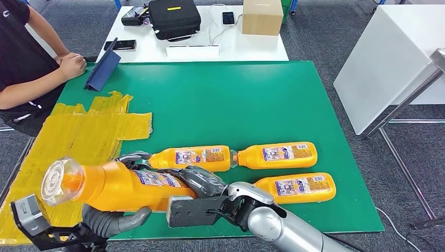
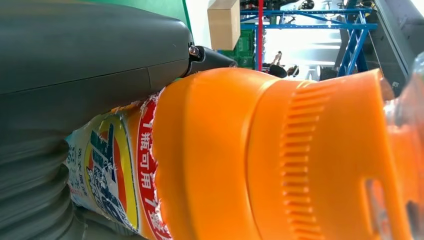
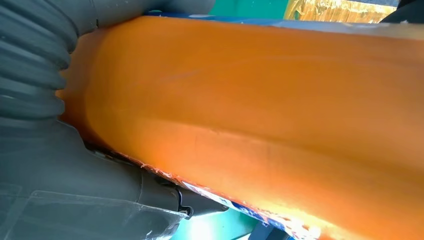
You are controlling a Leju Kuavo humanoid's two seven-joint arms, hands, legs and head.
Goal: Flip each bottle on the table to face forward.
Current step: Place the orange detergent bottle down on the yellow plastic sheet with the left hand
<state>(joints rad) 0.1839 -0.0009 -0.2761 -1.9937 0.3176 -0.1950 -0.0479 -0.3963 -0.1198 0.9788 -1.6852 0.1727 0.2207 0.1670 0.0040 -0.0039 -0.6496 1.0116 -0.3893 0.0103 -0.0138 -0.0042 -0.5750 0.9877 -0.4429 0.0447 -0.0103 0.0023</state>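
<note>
Green table [image 1: 220, 100] in a grey-floored workroom, yellow tape patch [image 1: 78, 136] over its left part, white desk [image 1: 252, 50] behind with a black case [image 1: 174, 18] and a cardboard box [image 1: 262, 16]; a person's hand [image 1: 71, 65] resting at the far left edge.

Held bottle [image 1: 123, 186]: orange plastic, clear cap pointing left, lifted above the near edge, tilted almost level. Gripped by both hands: left hand [image 1: 113, 220] cupped under it near the cap end, right hand [image 1: 197, 181] wrapped over the base end.

Three more orange bottles lying flat just beyond: middle bottle [image 1: 191, 157] right behind the held one, far bottle's cap against the middle one's base, near bottle [image 1: 299, 188] to the right of the right hand.

Label blue, red and white with Chinese characters, too torn and angled to read surely.
</note>
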